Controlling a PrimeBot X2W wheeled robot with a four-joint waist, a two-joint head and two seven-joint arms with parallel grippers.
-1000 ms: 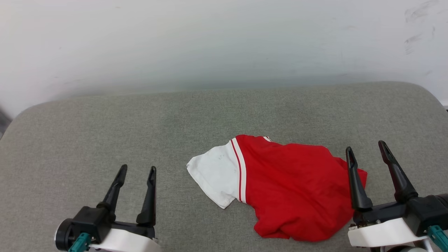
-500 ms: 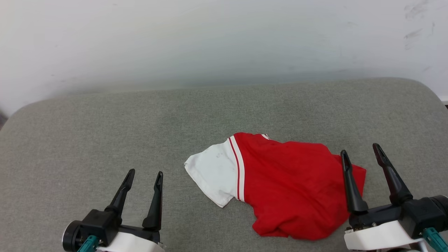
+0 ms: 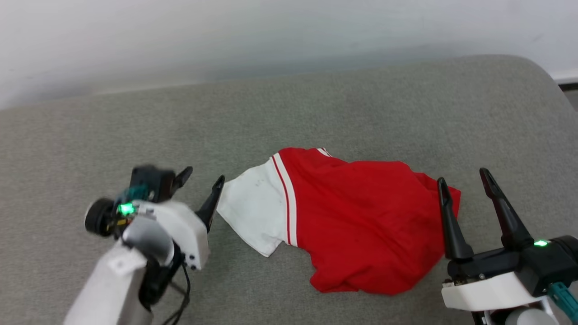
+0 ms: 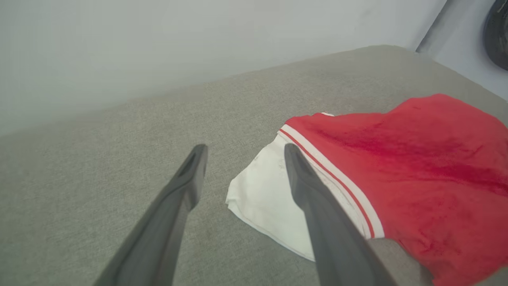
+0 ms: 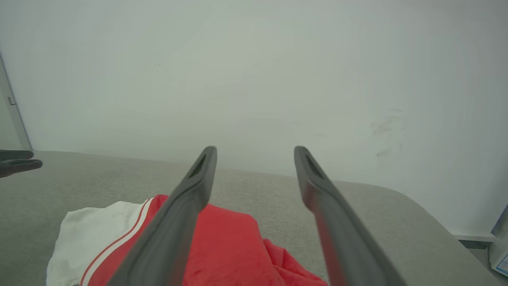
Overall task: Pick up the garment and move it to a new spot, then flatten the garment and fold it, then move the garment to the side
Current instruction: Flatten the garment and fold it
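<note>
Red shirt (image 3: pixel 361 225) lies crumpled on the grey cushion (image 3: pixel 316 99), a little right of centre. Its white sleeve (image 3: pixel 253 212) is splayed toward the robot's left and the red body is bunched toward its right. No lettering shows on the upper face. No part of it is lifted.

Left gripper (image 3: pixel 204 175): jaws apart, empty, well above the cushion, one fingertip just beside the sleeve's edge. Not touching it.

Right gripper (image 3: pixel 462 176): jaws apart, empty, at the shirt's right end — one finger stands in front of the red cloth, the other over bare cushion.

Reading: this looks like the first step, the pick-up, with both arms placed at opposite ends and nothing gripped yet.

Next move, as I judge it: the left gripper goes down onto the white sleeve, pinches a fold and closes — the right stays open and nearly still. The soft cushion may give, so a firm pinch seems wiser than a scoop.
</note>
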